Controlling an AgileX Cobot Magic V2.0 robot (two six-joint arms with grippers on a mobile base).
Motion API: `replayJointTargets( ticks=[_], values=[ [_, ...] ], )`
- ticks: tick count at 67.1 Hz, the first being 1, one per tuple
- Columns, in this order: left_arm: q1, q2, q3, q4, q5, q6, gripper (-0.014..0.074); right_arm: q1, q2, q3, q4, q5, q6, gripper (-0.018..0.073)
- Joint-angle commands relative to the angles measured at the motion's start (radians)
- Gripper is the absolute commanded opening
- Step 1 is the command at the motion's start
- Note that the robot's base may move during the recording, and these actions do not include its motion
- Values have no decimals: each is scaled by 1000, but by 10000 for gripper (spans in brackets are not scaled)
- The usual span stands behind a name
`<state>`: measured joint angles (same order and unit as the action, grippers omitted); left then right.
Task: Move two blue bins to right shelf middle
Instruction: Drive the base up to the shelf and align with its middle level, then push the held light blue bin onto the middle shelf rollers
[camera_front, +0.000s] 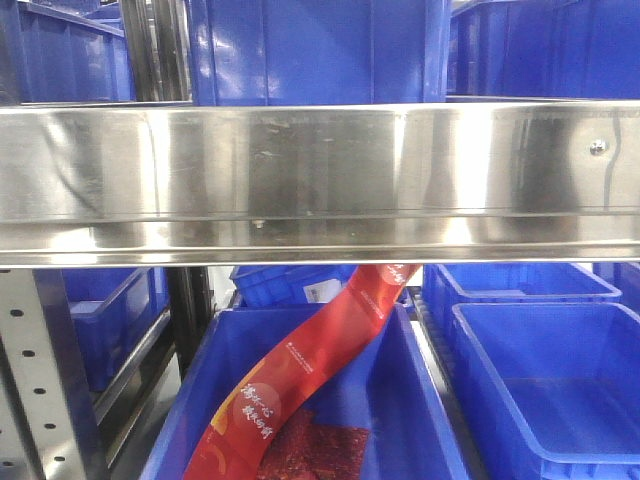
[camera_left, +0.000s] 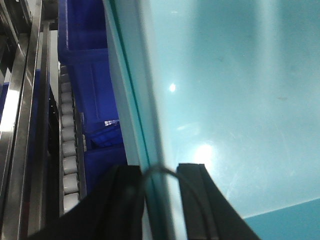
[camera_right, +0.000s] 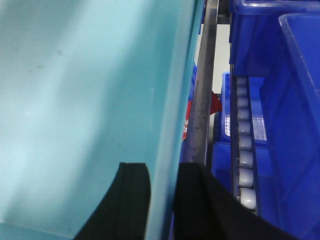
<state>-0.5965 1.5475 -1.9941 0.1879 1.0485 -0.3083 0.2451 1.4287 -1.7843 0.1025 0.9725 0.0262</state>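
So both claws are clamped on a pale blue bin (camera_left: 235, 100), one on each side wall. In the left wrist view the left claw (camera_left: 160, 200) sits at the bottom centre of the frame, pinching the bin's thin wall. In the right wrist view the right claw (camera_right: 162, 200) does the same at the bottom centre. The bin fills most of both wrist frames. The front view is basically all shiny steel rail of the shelf (camera_front: 320, 180), with dark blue crates (camera_front: 540, 370) and a red packet (camera_front: 300, 380) lower down.
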Motion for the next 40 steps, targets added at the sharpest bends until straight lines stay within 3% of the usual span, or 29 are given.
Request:
replayJointTargets(
  ticks=[1,13,23,40],
  values=[
    [-4,-27,-21,-9,-51,16,-111,-5,-17,-15,1,-79,-18,-153],
    [-4,-11,-17,23,83,16,-111,-5,7,-15,52,6,-18,-153],
    [-4,10,24,44,91,16,-111,-1,50,39,52,26,-18,-153],
    [-4,73,123,70,52,16,-111,-1,78,213,52,-138,-18,-153]
  ],
)
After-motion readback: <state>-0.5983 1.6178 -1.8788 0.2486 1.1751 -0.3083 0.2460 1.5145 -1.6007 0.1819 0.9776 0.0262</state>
